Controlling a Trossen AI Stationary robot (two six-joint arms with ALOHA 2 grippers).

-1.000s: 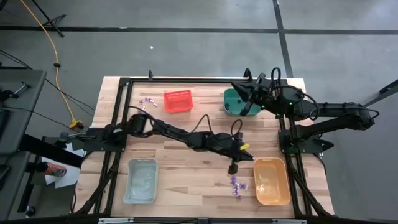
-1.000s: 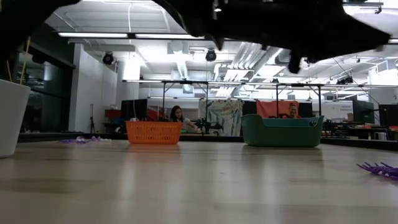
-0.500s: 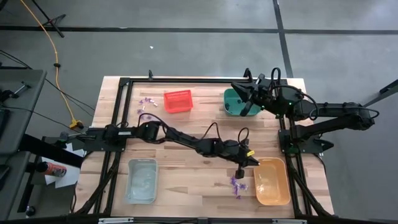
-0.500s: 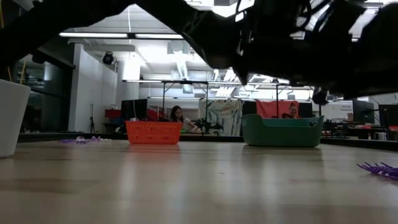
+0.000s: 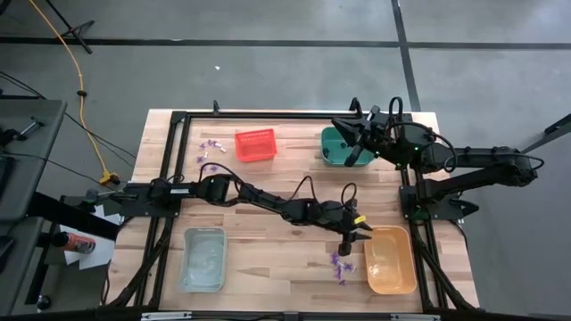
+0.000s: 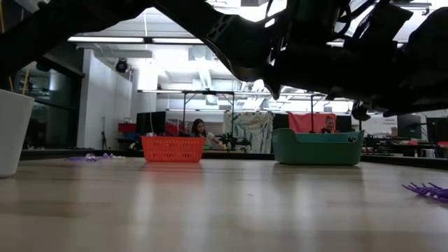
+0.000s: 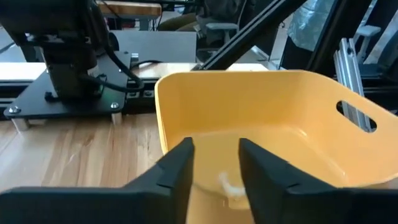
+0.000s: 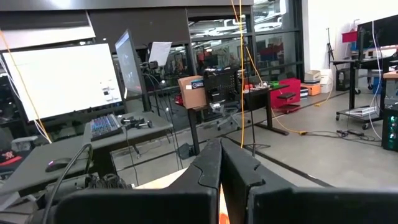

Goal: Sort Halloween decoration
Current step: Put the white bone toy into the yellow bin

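Left gripper (image 7: pixel 214 165) fingers parted, holding nothing, at orange bin (image 5: pixel 390 259) rim, right gripper (image 5: pixel 343 129) shut over green bin (image 5: pixel 337 145), purple trinkets (image 5: pixel 339 264) beside orange bin, red bin (image 5: pixel 255 144), wooden table (image 5: pixel 268 223).

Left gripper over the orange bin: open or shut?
Open: the left gripper shows a clear gap between its fingers, with the orange bin visible through it.

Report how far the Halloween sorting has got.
Done: a pale trinket already lies inside the orange bin. In hand: the left pincer is open at that bin's rim, nothing between its fingers. The right pincer is shut, parked above the green bin. Left: purple trinkets beside the orange bin and another purple cluster near the red basket.
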